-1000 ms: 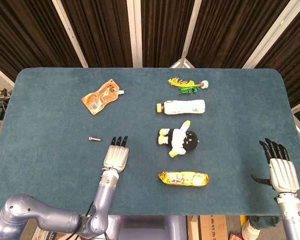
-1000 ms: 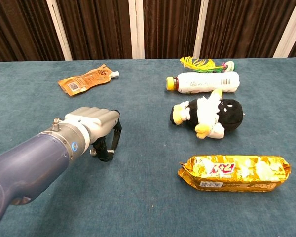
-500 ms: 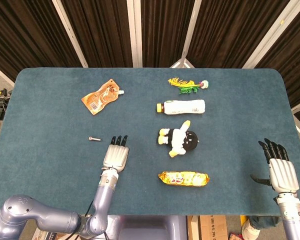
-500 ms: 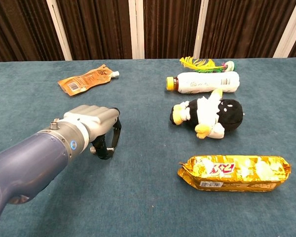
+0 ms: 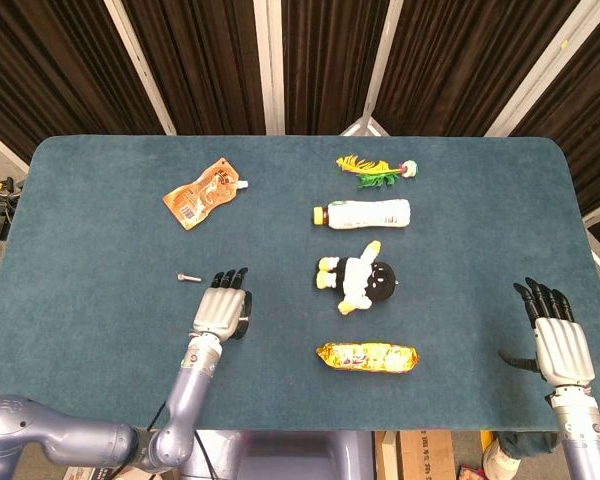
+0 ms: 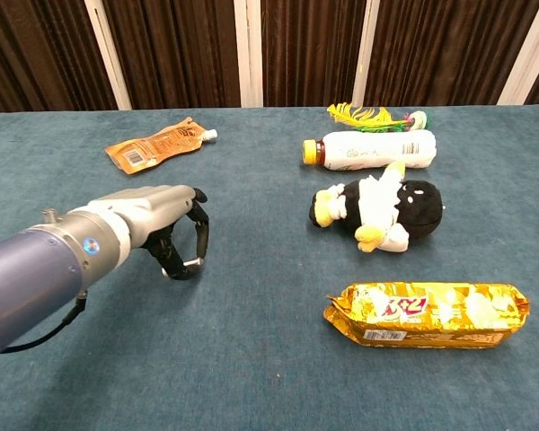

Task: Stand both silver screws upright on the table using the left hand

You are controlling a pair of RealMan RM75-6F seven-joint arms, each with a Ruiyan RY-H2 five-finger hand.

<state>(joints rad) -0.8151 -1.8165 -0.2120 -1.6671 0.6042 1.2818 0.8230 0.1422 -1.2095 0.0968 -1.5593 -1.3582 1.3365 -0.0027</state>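
Screws (image 5: 188, 277): two silver screws show, one in the left hand and one lying flat on the teal table (image 5: 100, 220), its long axis running left to right in the head view, with what looks like the head at the left end, though it is too small to be sure. It lies just beyond and to the left of the left hand (image 5: 220, 312), close to the fingertips (image 5: 219, 277) but apart from them. In the chest view only the screw in the hand can be made out.

Left hand hovers low over the cloth, palm down, with fingers stretched forward in the head view; the chest view shows the dark fingers (image 6: 181, 251) curving downward with the thumb under them, holding a silver screw.

Farther ahead of that hand and a little left lies an orange spouted pouch (image 5: 202, 194), flat, its white cap toward the right; the print on its label is too small to read. To the right of the hand lies a black, white and yellow plush toy (image 5: 359, 281), and nearer the table's front edge a gold snack packet (image 6: 426, 314) with red lettering I cannot read. Behind the plush lies a white bottle (image 5: 364, 213) with a yellow cap, on its side, cap to the left, and behind that a yellow-green feathered toy (image 5: 374, 168).

Right hand (image 5: 558, 337) hovers at the table's right edge, fingers straight and spread, empty
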